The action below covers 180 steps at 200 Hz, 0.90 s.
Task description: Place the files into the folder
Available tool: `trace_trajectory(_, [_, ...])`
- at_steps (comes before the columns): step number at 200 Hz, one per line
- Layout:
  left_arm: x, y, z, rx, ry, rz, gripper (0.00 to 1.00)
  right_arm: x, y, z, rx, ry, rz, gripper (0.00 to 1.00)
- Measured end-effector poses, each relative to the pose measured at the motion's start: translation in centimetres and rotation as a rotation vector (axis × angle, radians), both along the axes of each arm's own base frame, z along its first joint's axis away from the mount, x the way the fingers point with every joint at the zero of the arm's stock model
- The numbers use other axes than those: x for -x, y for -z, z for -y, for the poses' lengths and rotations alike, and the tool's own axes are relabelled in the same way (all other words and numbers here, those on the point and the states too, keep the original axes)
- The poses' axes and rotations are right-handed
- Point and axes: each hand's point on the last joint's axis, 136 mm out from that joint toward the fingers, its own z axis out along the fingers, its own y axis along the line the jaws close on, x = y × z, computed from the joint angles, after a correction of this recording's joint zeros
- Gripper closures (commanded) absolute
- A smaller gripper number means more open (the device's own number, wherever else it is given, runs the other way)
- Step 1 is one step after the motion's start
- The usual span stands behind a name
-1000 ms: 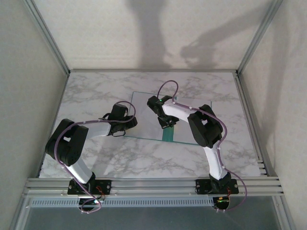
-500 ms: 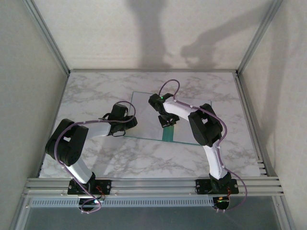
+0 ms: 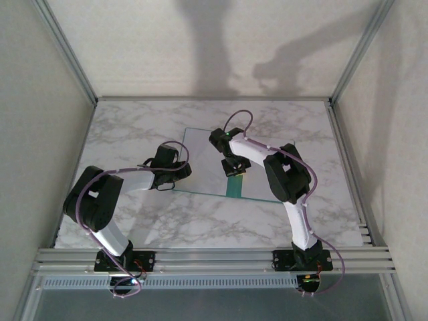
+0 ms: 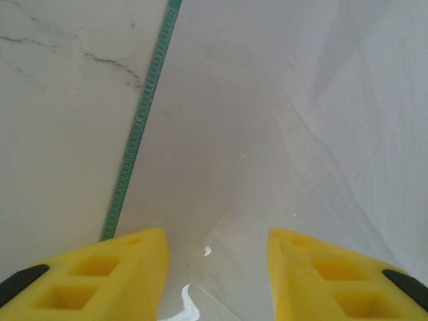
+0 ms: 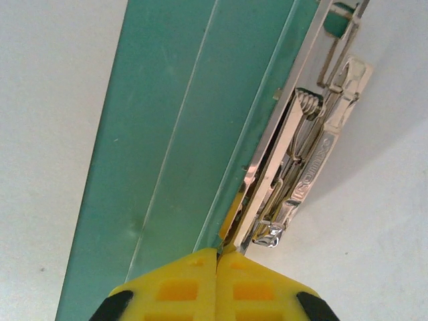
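The folder (image 3: pixel 234 188) lies open in the middle of the table, its teal fold (image 5: pixel 174 134) showing between pale leaves. White files (image 3: pixel 200 164) cover its left leaf, and in the left wrist view this paper (image 4: pixel 254 134) runs beside the folder's teal edge (image 4: pixel 137 127). My left gripper (image 3: pixel 175 175) is at the folder's left edge, part shut, fingers (image 4: pixel 120 267) apart just over the paper with the folder's clear plastic between them. My right gripper (image 3: pixel 233 167) is over the fold, shut, its tips (image 5: pixel 217 253) against the near end of the metal fastener (image 5: pixel 301 167).
Grey-veined marble tabletop (image 3: pixel 127 134) surrounds the folder, with room at the left, front and far side. Metal frame posts and pale walls bound the table on three sides. A rail (image 3: pixel 214 257) with both arm bases runs along the near edge.
My right gripper has stayed at the same place on the fold. The left arm has stayed where it was.
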Motion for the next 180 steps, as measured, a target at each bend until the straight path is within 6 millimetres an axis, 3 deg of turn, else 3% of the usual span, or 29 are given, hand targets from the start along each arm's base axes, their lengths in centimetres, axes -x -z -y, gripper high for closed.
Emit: trace_trajectory(180, [-0.02, 0.06, 0.06, -0.003, 0.001, -0.006, 0.55, -0.12, -0.48, -0.06, 0.001, 0.015, -0.035, 0.99])
